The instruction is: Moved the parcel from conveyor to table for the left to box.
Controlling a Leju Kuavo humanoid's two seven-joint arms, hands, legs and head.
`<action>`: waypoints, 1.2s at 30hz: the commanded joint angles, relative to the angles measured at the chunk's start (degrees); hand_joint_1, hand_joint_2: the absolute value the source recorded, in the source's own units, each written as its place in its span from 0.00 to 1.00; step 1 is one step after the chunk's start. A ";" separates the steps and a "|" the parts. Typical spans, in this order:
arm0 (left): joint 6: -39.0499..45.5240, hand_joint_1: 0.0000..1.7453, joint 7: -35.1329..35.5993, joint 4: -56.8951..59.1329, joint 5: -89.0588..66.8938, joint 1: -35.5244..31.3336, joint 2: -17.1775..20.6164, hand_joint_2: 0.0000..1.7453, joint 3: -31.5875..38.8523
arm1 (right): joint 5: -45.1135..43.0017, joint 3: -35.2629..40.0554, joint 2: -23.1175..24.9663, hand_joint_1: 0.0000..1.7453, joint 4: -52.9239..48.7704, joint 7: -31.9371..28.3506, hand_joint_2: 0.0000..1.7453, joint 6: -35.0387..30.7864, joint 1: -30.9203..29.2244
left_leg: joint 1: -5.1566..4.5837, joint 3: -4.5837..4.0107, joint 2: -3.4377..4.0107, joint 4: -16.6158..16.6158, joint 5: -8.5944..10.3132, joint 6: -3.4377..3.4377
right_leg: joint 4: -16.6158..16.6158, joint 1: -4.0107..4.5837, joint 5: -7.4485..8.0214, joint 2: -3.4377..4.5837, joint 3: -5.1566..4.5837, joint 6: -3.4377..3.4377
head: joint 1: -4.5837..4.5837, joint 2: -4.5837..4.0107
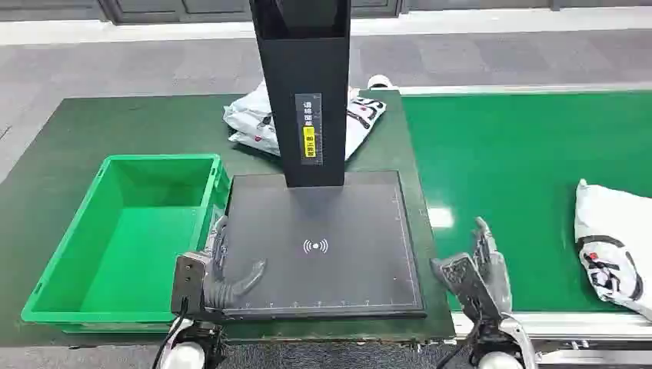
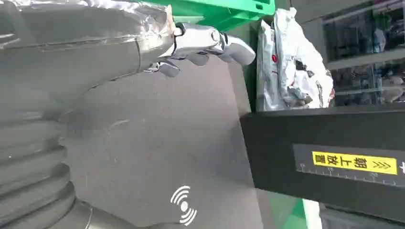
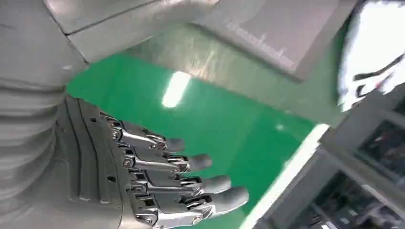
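Conveyor belt (image 1: 507, 154), green: carries white parcel (image 1: 611, 246) at its right edge, well apart from either hand.
Scanner pad (image 1: 323, 246), black: bare.
Green crate (image 1: 123, 231): empty.
Right hand (image 1: 483, 270): fingers spread, holding nothing.
Left hand (image 1: 223, 273): fingers apart, empty.
Risk: limp polybag may slip or fold in grasp.

A white parcel (image 1: 615, 246) on the conveyor is cut off by the right edge. A black scanner post (image 1: 307, 92) partly hides another parcel (image 1: 257, 119) behind it.
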 commanded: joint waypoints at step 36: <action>-0.12 0.00 -4.16 14.68 5.92 -8.90 4.28 1.00 -5.67 | 33.55 -0.95 -27.34 0.00 77.17 28.56 1.00 -9.35 -44.41 | -0.06 -0.21 0.30 0.20 0.20 0.24 | -0.19 -0.06 0.42 -0.01 -0.03 0.30 | 0.00 0.00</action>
